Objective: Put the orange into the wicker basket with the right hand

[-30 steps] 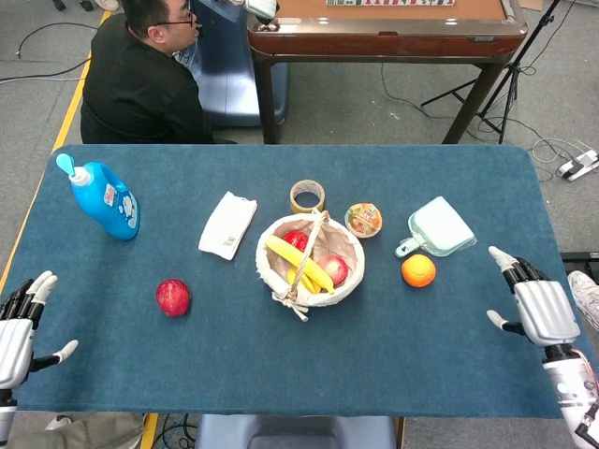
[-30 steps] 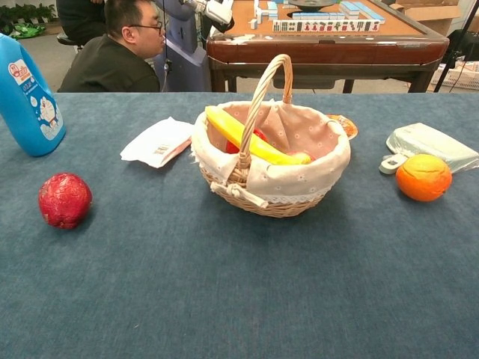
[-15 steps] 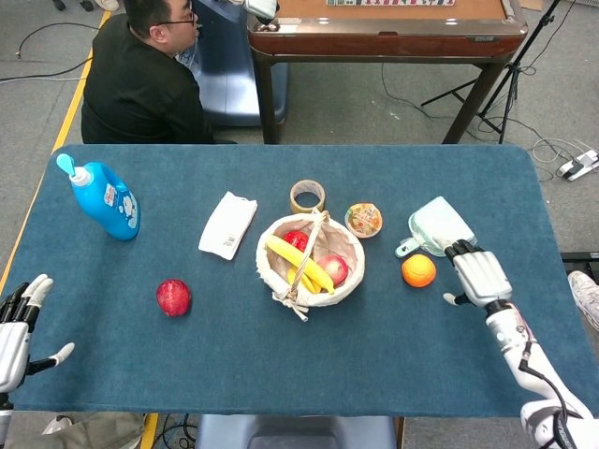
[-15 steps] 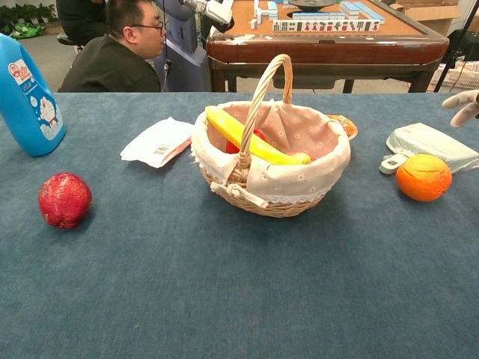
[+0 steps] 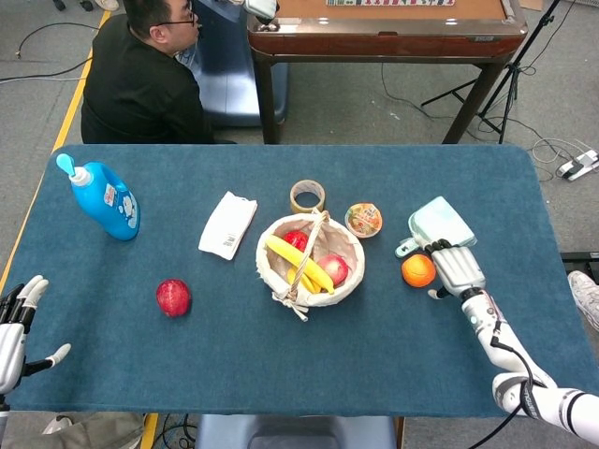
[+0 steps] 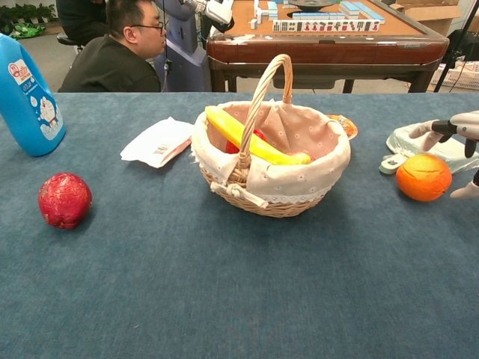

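Observation:
The orange lies on the blue table to the right of the wicker basket. The basket holds a banana and red fruit. My right hand hovers just right of the orange, fingers spread over it, holding nothing; whether it touches the fruit is unclear. My left hand rests open at the table's near left corner.
A pale green container lies just behind the orange. A jelly cup and tape roll sit behind the basket. A white packet, blue bottle and red fruit are on the left. A man sits beyond the table.
My right hand has travelled from the table's right edge leftward to the orange. The left hand has slipped slightly lower. The orange has not moved.

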Controlling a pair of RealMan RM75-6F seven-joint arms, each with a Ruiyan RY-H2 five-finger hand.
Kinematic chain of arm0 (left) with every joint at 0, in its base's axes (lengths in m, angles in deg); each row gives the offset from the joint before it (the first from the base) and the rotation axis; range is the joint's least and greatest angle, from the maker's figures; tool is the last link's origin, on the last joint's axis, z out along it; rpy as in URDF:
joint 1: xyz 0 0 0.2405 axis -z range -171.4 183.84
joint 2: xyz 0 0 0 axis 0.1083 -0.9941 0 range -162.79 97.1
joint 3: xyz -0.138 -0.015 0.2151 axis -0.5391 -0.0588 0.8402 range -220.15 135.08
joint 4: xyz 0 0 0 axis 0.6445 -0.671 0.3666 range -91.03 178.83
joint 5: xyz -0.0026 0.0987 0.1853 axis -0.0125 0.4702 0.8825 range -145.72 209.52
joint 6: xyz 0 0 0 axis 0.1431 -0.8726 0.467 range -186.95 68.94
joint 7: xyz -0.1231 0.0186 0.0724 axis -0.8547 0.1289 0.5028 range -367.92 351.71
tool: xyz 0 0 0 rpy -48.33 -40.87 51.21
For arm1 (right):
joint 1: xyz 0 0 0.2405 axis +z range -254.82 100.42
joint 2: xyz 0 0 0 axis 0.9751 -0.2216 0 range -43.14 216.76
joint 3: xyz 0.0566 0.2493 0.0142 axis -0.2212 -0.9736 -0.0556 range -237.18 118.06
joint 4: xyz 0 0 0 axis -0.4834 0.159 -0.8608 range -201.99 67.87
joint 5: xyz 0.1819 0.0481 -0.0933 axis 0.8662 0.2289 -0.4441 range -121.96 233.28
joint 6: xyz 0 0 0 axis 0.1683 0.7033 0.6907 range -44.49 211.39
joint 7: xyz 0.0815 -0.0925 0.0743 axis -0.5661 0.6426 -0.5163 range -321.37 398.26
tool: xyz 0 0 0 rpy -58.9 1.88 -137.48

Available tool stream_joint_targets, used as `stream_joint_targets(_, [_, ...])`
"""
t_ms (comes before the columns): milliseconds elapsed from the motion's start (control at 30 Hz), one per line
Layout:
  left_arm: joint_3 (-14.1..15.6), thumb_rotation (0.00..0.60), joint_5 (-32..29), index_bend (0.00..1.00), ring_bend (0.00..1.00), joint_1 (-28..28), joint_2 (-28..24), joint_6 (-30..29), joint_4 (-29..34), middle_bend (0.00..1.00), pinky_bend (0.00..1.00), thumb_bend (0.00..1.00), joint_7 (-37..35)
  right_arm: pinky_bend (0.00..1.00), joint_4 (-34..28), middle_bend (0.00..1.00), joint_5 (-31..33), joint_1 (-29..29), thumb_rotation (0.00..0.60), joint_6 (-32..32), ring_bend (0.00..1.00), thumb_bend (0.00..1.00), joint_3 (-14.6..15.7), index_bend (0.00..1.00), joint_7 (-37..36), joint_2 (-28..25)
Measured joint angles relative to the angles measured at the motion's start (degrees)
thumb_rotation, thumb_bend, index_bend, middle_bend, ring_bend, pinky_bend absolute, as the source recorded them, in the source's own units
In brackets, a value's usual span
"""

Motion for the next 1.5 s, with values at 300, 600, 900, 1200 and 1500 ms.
stream_joint_targets(300, [-0.1, 0.600, -0.1, 0.04, 0.00, 0.0, 0.0, 0.1, -0.1, 0.00, 0.08, 0.17, 0.0, 0.43, 1.3, 0.40, 0.9, 1.0, 0.600, -0.8, 0.26, 0.27, 0.8, 0.37, 0.8, 1.6])
stream_joint_targets(600, [-0.2, 0.600, -0.1, 0.04, 0.00, 0.0, -0.1, 0.1, -0.1, 0.00, 0.08, 0.17, -0.1, 0.44, -5.1, 0.41, -2.8, 0.5, 0.600, -4.2, 0.27, 0.26, -0.2, 0.41, -3.8, -1.0])
stream_joint_targets(900, [-0.2, 0.600, 0.0, 0.04, 0.00, -0.2, -0.2, -0.2, 0.0, 0.00, 0.08, 0.17, -0.3, 0.44, -16.4, 0.40, -7.2, 0.6, 0.600, -7.4, 0.27, 0.26, -3.8, 0.41, -11.9, -7.0])
stream_joint_targets(1200, [-0.1, 0.600, 0.2, 0.04, 0.00, -0.6, -0.8, -0.9, 0.5, 0.00, 0.08, 0.17, -0.3, 0.44, -18.7, 0.25, -6.7, 4.0, 0.600, -5.2, 0.27, 0.26, -5.7, 0.28, -13.8, -6.8])
stream_joint_targets(1500, [0.0, 0.600, 0.1, 0.04, 0.00, -0.9, -1.1, -1.1, 0.5, 0.00, 0.08, 0.17, -0.5, 0.44, -18.9, 0.05, -6.0, 6.4, 0.600, -4.8, 0.17, 0.26, -5.5, 0.02, -12.1, -4.8])
